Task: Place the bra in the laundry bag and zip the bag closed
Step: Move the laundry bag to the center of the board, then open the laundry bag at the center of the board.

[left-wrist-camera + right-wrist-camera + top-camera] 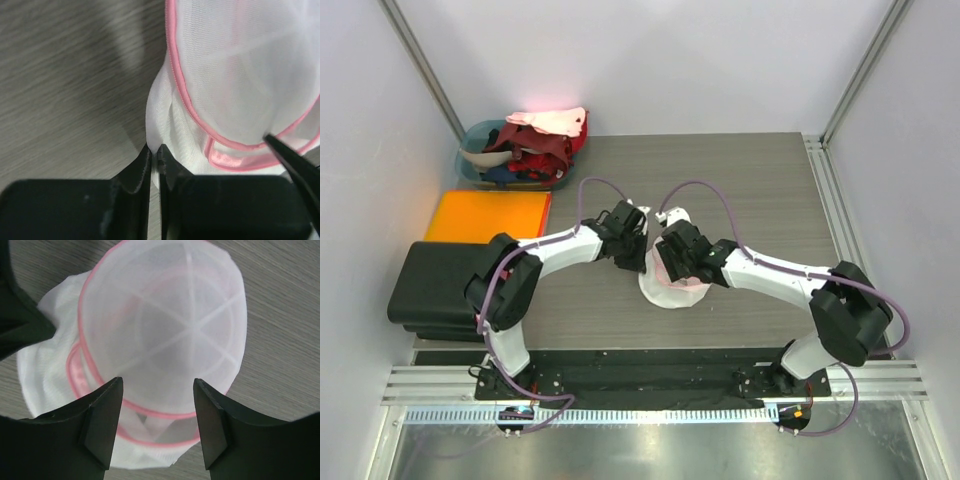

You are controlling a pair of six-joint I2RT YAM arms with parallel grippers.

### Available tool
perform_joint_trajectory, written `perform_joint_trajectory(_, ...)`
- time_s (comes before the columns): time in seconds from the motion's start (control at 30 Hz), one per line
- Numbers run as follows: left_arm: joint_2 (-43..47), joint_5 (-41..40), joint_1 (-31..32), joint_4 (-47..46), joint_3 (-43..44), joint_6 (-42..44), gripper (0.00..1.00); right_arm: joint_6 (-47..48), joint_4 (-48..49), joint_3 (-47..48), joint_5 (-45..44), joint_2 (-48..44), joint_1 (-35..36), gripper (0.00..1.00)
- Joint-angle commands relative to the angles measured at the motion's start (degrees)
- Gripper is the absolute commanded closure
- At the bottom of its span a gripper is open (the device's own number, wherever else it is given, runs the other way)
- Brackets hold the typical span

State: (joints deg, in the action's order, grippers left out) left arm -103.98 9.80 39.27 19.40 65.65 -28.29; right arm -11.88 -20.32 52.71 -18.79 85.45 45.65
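The laundry bag is a rounded white mesh pouch with pink zip trim, lying on the grey table between my two arms. My left gripper is shut on a fold of the bag's white mesh at its left edge. My right gripper is open and hovers just over the bag's round mesh top, its jaws astride the pink trim without touching it. The pink zip trim runs around the rim. I cannot make out a bra on the table or through the mesh.
A teal bin with red and white clothes stands at the back left. An orange flat pad and a black box lie at the left. Metal frame posts stand at the back corners.
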Motion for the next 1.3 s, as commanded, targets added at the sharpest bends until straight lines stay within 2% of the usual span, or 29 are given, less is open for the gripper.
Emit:
perform_joint_trajectory(0.0,6.1,-3.3,0.1,1.5,-1.9,0.7,0.86,2.9,5.5,2.3,-2.0,2.1,0.1,0.36)
perform_joint_trajectory(0.1,10.2,-5.8,0.1,2.0,-3.3,-0.8,0.68,3.8,5.6,2.9,-1.5,3.8,0.2,0.36)
perform_joint_trajectory(0.13,11.6,-6.5,0.1,2.4,-3.7,-1.0,0.60,3.9,5.6,2.9,-1.0,3.9,0.3,0.36)
perform_joint_trajectory(0.23,18.0,-9.3,0.1,4.2,-5.3,-1.9,0.47,3.4,7.1,0.7,0.5,1.6,0.8,0.34)
perform_joint_trajectory(0.33,25.2,-8.6,0.2,3.7,-9.0,-4.2,0.45,2.7,8.3,-2.5,2.8,-2.3,1.0,0.30)
perform_joint_trajectory(0.4,28.1,-4.2,0.3,0.2,-13.3,-7.9,0.45,2.8,8.9,-4.4,6.2,-4.6,1.3,0.28)
perform_joint_trajectory(0.47,30.9,-2.1,0.8,-3.8,-17.4,-10.8,0.50,3.3,9.5,-5.5,8.0,-5.1,1.5,0.25)
perform_joint_trajectory(0.6,35.6,-3.5,4.3,-8.6,-22.9,-15.9,0.55,5.5,10.5,-6.4,9.6,-3.3,1.5,0.19)
perform_joint_trajectory(0.7,39.8,-5.6,6.3,-10.8,-26.3,-19.2,0.57,7.2,12.4,-6.9,8.2,-0.7,1.5,0.18)
perform_joint_trajectory(0.83,43.7,-7.9,8.2,-11.1,-28.8,-21.2,0.57,8.2,16.4,-8.1,0.8,-0.2,1.9,0.20)
perform_joint_trajectory(0.97,45.3,-9.0,9.9,-11.1,-31.3,-23.0,0.58,7.8,18.8,-8.9,-0.2,-2.3,1.9,0.34)
perform_joint_trajectory(1.0,45.4,-9.3,10.1,-11.2,-31.6,-23.5,0.58,7.6,19.2,-9.2,0.1,-2.7,1.9,0.42)
perform_joint_trajectory(1.07,45.5,-10.8,10.9,-11.5,-32.2,-24.5,0.58,7.2,19.7,-9.0,1.0,-2.7,1.9,0.50)
perform_joint_trajectory(1.1,45.3,-11.1,11.2,-11.6,-32.2,-24.8,0.59,7.1,19.8,-8.9,0.9,-2.6,1.9,0.65)
perform_joint_trajectory(1.13,44.8,-11.4,11.5,-11.7,-31.7,-24.9,0.59,6.5,20.0,-8.9,0.7,-2.5,1.9,0.73)
perform_joint_trajectory(1.27,42.4,-12.4,13.3,-11.6,-29.4,-25.0,0.59,5.4,20.0,-7.7,-2.1,-3.5,1.9,0.94)
